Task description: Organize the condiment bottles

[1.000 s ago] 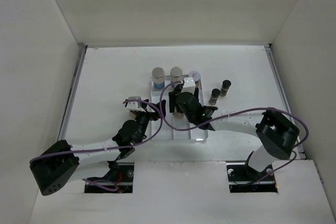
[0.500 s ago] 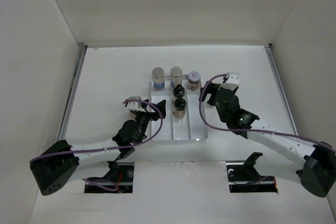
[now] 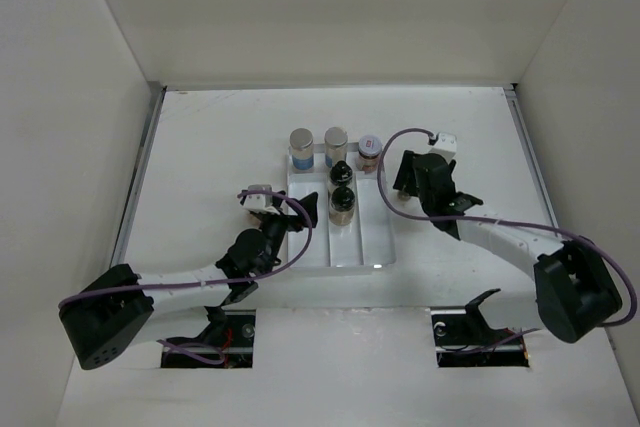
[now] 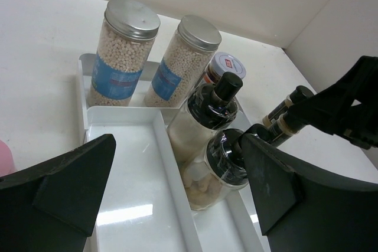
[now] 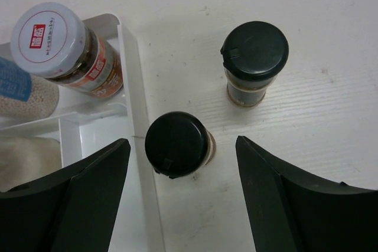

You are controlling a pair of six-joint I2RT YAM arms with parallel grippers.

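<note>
The white divided tray (image 3: pixel 362 247) holds two silver-lidded cylinders (image 3: pixel 301 146) (image 3: pixel 336 144), a pale-lidded jar (image 3: pixel 370 146) and two cream black-capped bottles (image 3: pixel 340 174) (image 3: pixel 343 203). My right gripper (image 3: pixel 418 182) is open and empty, right of the tray, and hides the two small dark bottles in the top view. In the right wrist view, one dark bottle (image 5: pixel 177 144) stands between my open fingers (image 5: pixel 88 196), against the tray wall (image 5: pixel 137 116). The other (image 5: pixel 254 54) stands farther off. My left gripper (image 3: pixel 298 212) is open and empty over the tray's left compartment (image 4: pixel 127 181).
The left wrist view shows the cylinders (image 4: pixel 127 51) (image 4: pixel 188 57), the jar (image 4: pixel 223 66), both cream bottles (image 4: pixel 209 113) (image 4: pixel 227 160) and the dark bottles (image 4: pixel 288 110) beyond. White walls enclose the table on three sides. A pink edge (image 4: pixel 2 163) shows at the left border.
My right arm has swung from over the tray's middle to the right and now hangs over the two small dark bottles. The left arm and all bottles have stayed put.
</note>
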